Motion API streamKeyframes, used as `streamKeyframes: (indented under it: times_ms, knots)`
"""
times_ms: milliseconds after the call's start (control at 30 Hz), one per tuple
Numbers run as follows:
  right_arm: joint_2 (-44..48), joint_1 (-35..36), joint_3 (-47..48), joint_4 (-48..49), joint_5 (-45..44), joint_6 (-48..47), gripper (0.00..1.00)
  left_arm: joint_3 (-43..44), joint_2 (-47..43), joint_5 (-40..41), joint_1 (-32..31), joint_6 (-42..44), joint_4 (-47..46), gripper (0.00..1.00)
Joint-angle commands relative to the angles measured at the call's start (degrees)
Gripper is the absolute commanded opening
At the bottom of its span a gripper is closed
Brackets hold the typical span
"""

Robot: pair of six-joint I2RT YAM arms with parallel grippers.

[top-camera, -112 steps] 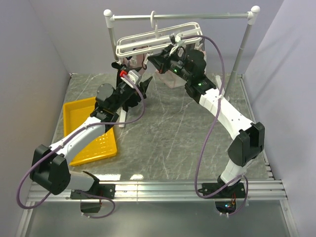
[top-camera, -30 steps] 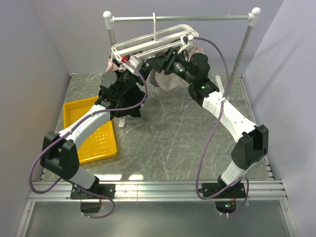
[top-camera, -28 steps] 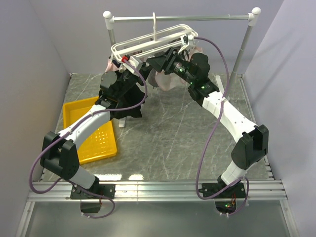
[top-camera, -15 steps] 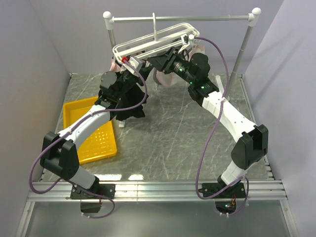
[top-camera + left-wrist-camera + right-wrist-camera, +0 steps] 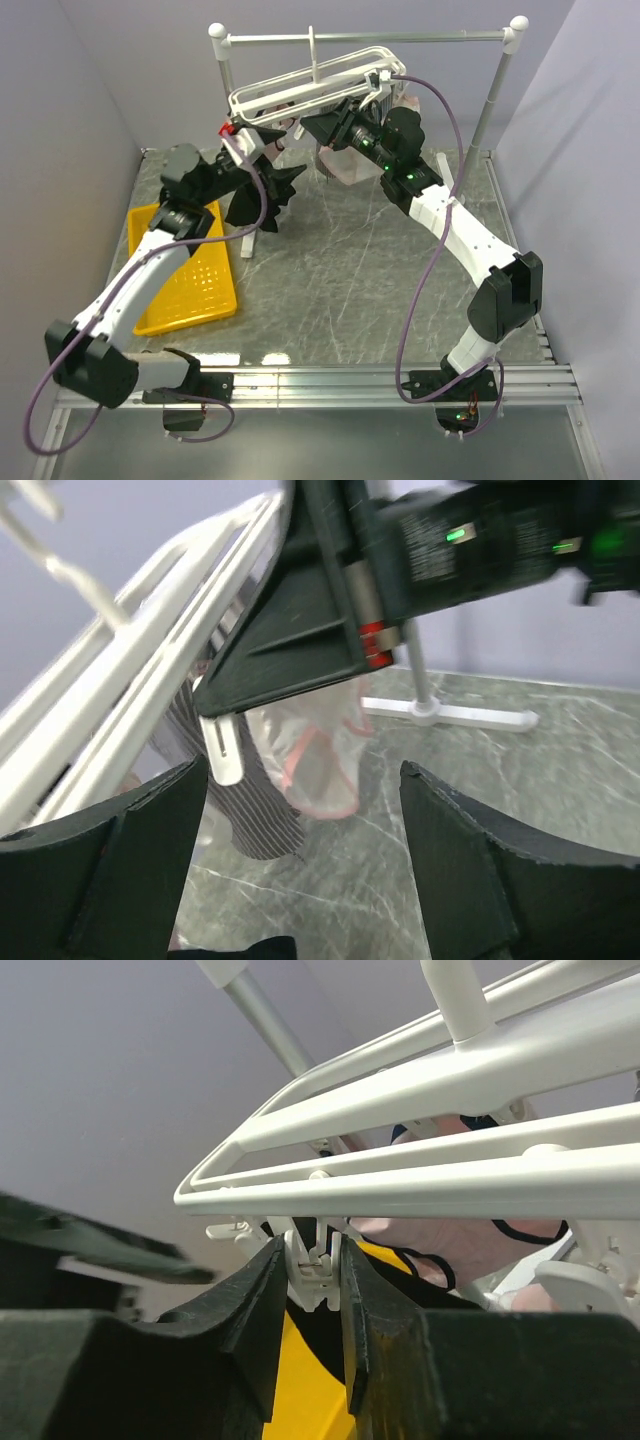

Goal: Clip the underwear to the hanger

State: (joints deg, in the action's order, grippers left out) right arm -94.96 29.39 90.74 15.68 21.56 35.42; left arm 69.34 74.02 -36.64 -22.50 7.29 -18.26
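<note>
Top external, black underwear [image 5: 264, 198] crumpled, dangling, white hanger [image 5: 300, 90] tilted

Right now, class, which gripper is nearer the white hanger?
Right. The right gripper is shut on a clip under the hanger; the left gripper is open below its bars, not touching them.

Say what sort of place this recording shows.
Probably a robotics lab cell staged for laundry hanging: plain partition walls box in a stone-pattern table, the left arm and right arm are bolted to an aluminium rail, and a white hanger hangs from a rail stand.
</note>
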Motion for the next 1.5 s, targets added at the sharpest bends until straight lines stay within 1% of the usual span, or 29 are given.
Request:
streamKeyframes:
  times_ms: [0, 33, 133, 233, 267, 367, 500, 533, 567, 600, 633, 667, 700, 733, 767, 800, 833, 900, 933, 967, 1033, 1067, 1133, 1167, 1200, 1267, 1333, 1467]
  knots:
    - [0.3, 0.3, 1.9, 0.4, 0.1, -1.9, 0.0, 0.1, -4.1, -8.7, 1.0, 4.3, 7.9, 0.82]
    - [0.4, 0.3, 1.8, 0.5, -0.1, -2.1, 0.0, 0.4, -4.2, -9.6, 1.2, 4.6, 10.4, 0.81]
    - [0.3, 0.4, 2.6, -0.6, -0.6, -2.8, 0.0, 2.3, -4.5, -12.6, 2.8, 7.1, 13.9, 0.77]
    - [0.3, 0.6, 3.2, -1.6, -1.0, -3.5, 0.0, 6.0, -3.4, -17.0, 4.7, 15.5, 23.4, 0.71]
    - [0.5, 0.6, 3.4, -1.9, -1.0, -3.8, 0.0, 7.1, -2.7, -19.1, 5.2, 20.5, 29.3, 0.68]
    - [0.2, 0.7, 4.4, -3.6, -2.0, -4.7, 0.0, 10.5, -1.4, -20.1, 5.4, 29.5, 36.9, 0.65]
    - [0.2, 0.8, 4.4, -3.6, -2.1, -4.6, 0.0, 12.7, -0.5, -19.9, 5.4, 37.5, 45.7, 0.66]
    - [0.2, 0.8, 4.5, -3.8, -2.1, -4.7, 0.0, 14.1, 0.1, -20.0, 5.4, 40.1, 48.2, 0.65]
    - [0.3, 0.8, 4.7, -3.9, -2.1, -4.9, 0.0, 15.5, 0.7, -20.0, 5.4, 46.6, 51.1, 0.65]
    - [0.1, 0.8, 5.0, -4.2, -2.2, -5.0, 0.0, 16.7, 1.4, -20.0, 5.4, 49.7, 57.5, 0.65]
    - [0.0, 0.8, 5.2, -5.1, -2.7, -5.5, 0.0, 19.9, 3.0, -19.7, 5.4, 57.4, 61.1, 0.65]
    - [-0.1, 0.8, 5.7, -5.4, -2.7, -5.7, 0.0, 21.7, 4.0, -19.3, 5.2, 61.4, 65.5, 0.66]
    - [-0.2, 0.8, 5.9, -5.7, -2.8, -6.0, 0.0, 23.4, 5.0, -17.3, 4.9, 65.0, 68.9, 0.67]
    - [-0.4, 0.9, 6.0, -6.1, -2.9, -6.1, 0.0, 26.2, 6.7, -15.8, 4.5, 68.4, 75.6, 0.71]
    - [-0.5, 0.8, 6.3, -6.3, -2.8, -6.1, 0.0, 27.2, 7.5, -13.7, 3.4, 75.7, 78.3, 0.74]
    - [-0.6, 0.9, 6.4, -6.4, -2.7, -6.1, 0.0, 27.8, 8.1, -12.2, 2.6, 78.5, 80.3, 0.76]
    - [-0.5, 0.8, 6.3, -6.5, -2.7, -6.2, 0.0, 27.7, 8.2, -8.7, 2.1, 82.6, 82.5, 0.78]
    - [-0.3, 0.9, 6.0, -6.4, -2.7, -6.4, 0.0, 26.5, 7.7, -5.8, 0.3, 86.6, 83.5, 0.79]
    - [-0.5, 1.0, 6.1, -6.6, -2.6, -6.8, 0.0, 24.5, 6.8, -2.2, -0.5, 88.6, 83.7, 0.76]
    - [-0.6, 1.0, 6.2, -6.8, -2.4, -6.9, 0.0, 23.6, 6.3, -0.6, -2.3, 92.5, 84.4, 0.72]
    - [-0.9, 1.0, 6.6, -7.6, -2.1, -7.5, 0.0, 21.1, 5.2, 3.1, -4.3, 95.7, 85.5, 0.65]
    - [-1.0, 0.9, 6.6, -7.7, -2.0, -7.5, 0.0, 20.6, 5.1, 6.3, -6.1, 97.7, 86.9, 0.64]
    - [-1.0, 1.0, 6.5, -7.5, -1.8, -7.6, 0.0, 20.4, 5.8, 9.7, -8.1, 98.5, 88.1, 0.64]
    - [-1.0, 1.0, 6.4, -7.4, -1.6, -7.6, 0.0, 20.8, 6.4, 13.1, -9.0, 98.4, 88.7, 0.64]
    - [-1.1, 1.0, 6.3, -7.4, -1.5, -7.6, 0.0, 21.4, 7.0, 14.6, -10.2, 98.4, 90.7, 0.64]
    - [-0.9, 1.0, 6.0, -7.2, -1.4, -7.6, 0.0, 24.3, 9.6, 18.8, -11.8, 98.2, 93.0, 0.65]
    - [-0.8, 1.0, 5.9, -7.2, -1.5, -7.8, 0.0, 27.1, 11.9, 21.1, -12.4, 98.3, 96.2, 0.65]
    - [-0.5, 1.0, 5.3, -7.0, -1.3, -8.0, 0.0, 27.0, 13.2, 27.2, -13.3, 98.6, 95.3, 0.65]
